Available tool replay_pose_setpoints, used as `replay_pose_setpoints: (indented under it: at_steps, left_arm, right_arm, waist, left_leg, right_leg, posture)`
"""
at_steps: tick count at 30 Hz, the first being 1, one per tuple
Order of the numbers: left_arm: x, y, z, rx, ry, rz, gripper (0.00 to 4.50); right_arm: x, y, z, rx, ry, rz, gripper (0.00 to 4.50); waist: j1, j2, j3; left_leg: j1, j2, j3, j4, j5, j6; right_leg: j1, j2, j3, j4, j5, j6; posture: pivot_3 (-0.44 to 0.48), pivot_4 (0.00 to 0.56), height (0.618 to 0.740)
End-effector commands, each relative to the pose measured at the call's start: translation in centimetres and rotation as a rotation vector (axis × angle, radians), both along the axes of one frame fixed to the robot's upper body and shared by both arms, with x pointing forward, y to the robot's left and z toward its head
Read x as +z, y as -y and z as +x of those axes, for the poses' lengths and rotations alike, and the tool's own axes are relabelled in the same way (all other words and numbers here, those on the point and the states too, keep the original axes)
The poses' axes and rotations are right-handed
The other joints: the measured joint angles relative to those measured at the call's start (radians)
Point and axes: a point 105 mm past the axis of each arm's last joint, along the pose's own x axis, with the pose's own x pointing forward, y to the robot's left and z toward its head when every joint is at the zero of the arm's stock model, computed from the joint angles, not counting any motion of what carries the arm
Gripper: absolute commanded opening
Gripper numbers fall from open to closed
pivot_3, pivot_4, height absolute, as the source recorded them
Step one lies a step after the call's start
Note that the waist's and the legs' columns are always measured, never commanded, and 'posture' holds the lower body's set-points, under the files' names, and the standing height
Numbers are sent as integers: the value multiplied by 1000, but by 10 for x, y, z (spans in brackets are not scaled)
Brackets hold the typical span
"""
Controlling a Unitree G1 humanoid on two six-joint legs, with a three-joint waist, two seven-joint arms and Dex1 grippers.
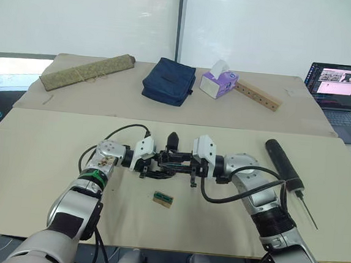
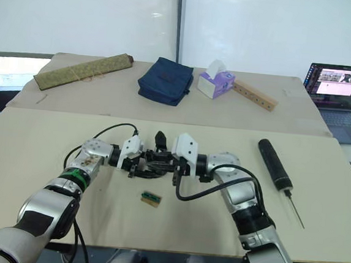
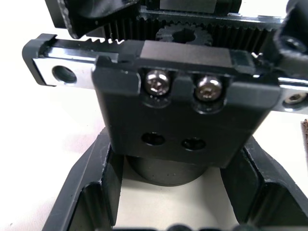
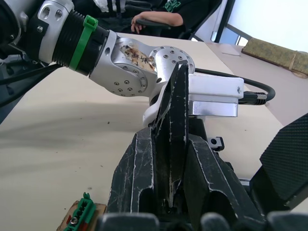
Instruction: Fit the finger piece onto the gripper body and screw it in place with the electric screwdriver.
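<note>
While both arms met near the middle of the pale, matte bench (image 1: 36,175), the gripper body (image 1: 168,161) was held between them, a small black assembly with a toothed rack, a gear and a bright metal rail. In the left wrist view its blocky black plastic carriage (image 3: 185,115) was seen close up, with two shiny socket-head screws (image 3: 159,83) set above two empty round holes, and a round dark base below. The left gripper (image 1: 145,166) was seen with its ribbed black fingers (image 3: 91,192) spread to either side of that base; whether they pressed on it could not be told. The right gripper (image 1: 192,170) was closed on a thin, scuffed black wedge tapering to a point, the finger piece (image 4: 174,130), which stood upright between its grooved pads.

The electric screwdriver (image 1: 283,165), a thick matte black cylinder with a thin metal bit, was laid flat towards the right edge of the bench, well apart from both grippers. A small green-and-tan block (image 1: 163,199) was found just in front of the grippers, nearer the front edge.

Along the far edge were ranged a rolled woven mat (image 1: 85,71), a soft navy fabric pouch (image 1: 167,80), a purple tissue box (image 1: 218,83) and a tan wooden bar (image 1: 258,94) with holes. An open laptop (image 1: 341,97) was placed beyond the far right corner.
</note>
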Motion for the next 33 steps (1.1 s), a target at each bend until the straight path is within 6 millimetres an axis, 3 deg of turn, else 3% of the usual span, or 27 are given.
replay_pose_setpoints:
  at_steps: [1,11,17,25,33]
  left_arm:
    - [-5,-6,-2,-6,-3,45,2325]
    - [-2,-10,0,25,-16,20,2325]
    - [-1,-11,1,21,-2,36,2325]
    - [-6,-11,-2,14,-7,40,2325]
    - [-11,-15,-5,24,-10,37,2325]
  right_arm:
    - [-11,10,5,-30,-23,-78,377]
    - [-14,12,0,-25,-80,-109,377]
    - [-21,7,-7,10,-214,-173,377]
    - [-41,9,14,-100,-248,-214,377]
    - [-53,17,16,-129,-300,-209,377]
  waist:
    - [0,0,0]
    - [1,0,-3]
    - [1,0,-3]
    - [-6,0,-7]
    - [-22,0,-8]
  left_leg:
    - [0,0,0,0,0,0]
    - [0,0,0,0,0,0]
    - [0,0,0,0,0,0]
    - [1,0,0,0,0,0]
    - [20,1,0,-6,0,0]
  right_leg:
    - [0,0,0,0,0,0]
    - [0,0,0,0,0,0]
    - [0,0,0,0,0,0]
    - [1,0,0,0,0,0]
    - [19,0,0,-3,0,0]
  posture:
    - [0,150,740]
    - [0,150,740]
    - [0,150,740]
    - [0,150,740]
    - [0,150,740]
